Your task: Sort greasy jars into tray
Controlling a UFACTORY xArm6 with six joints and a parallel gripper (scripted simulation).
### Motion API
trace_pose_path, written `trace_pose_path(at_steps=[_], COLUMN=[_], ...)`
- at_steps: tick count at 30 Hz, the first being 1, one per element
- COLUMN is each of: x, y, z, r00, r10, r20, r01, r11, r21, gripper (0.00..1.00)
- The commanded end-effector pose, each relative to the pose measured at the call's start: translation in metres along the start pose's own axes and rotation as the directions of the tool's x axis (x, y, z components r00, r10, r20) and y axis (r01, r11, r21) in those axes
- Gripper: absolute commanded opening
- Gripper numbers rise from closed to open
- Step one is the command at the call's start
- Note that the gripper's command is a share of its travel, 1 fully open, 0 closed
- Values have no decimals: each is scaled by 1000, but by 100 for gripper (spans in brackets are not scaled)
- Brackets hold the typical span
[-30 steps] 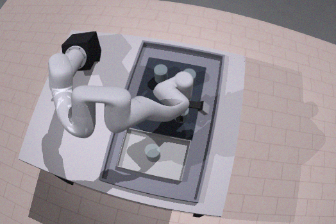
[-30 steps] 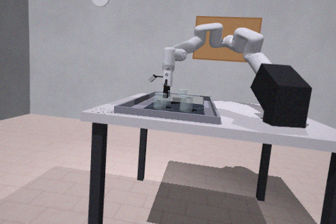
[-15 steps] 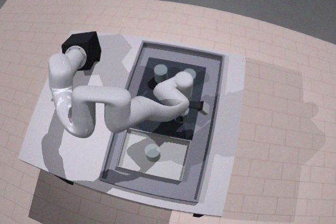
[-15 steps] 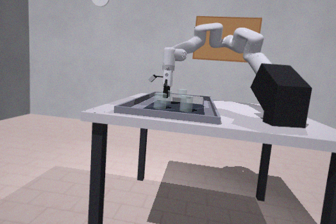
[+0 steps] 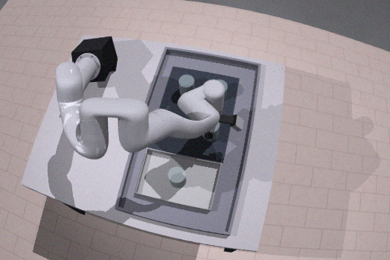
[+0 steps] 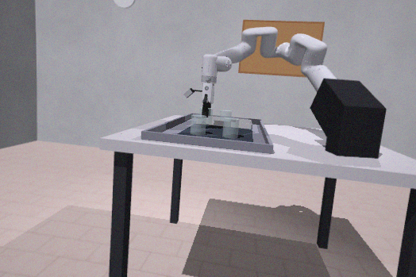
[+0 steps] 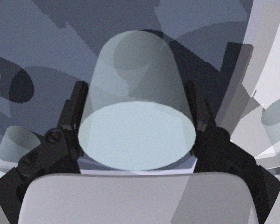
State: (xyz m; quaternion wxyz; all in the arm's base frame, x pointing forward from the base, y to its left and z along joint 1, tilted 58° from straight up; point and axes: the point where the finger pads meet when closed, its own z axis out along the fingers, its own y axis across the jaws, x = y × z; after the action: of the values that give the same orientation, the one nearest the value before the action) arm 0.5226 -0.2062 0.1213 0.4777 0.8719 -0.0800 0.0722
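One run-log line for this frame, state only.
pincer: shut on jar | jar: mouth down on mat | tray: one jar inside | phase: grip test
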Motion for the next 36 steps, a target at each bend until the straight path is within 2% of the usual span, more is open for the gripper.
trace_pose_path(at_steps=[1, 36], x=[1, 1], y=[0, 0], z=[-11, -94], r00=[1000, 1000], r10=[1, 1], r20=[-3, -3], r01=[-1, -1], r11=[1000, 1000], r21=[1, 1], gripper=[0, 0])
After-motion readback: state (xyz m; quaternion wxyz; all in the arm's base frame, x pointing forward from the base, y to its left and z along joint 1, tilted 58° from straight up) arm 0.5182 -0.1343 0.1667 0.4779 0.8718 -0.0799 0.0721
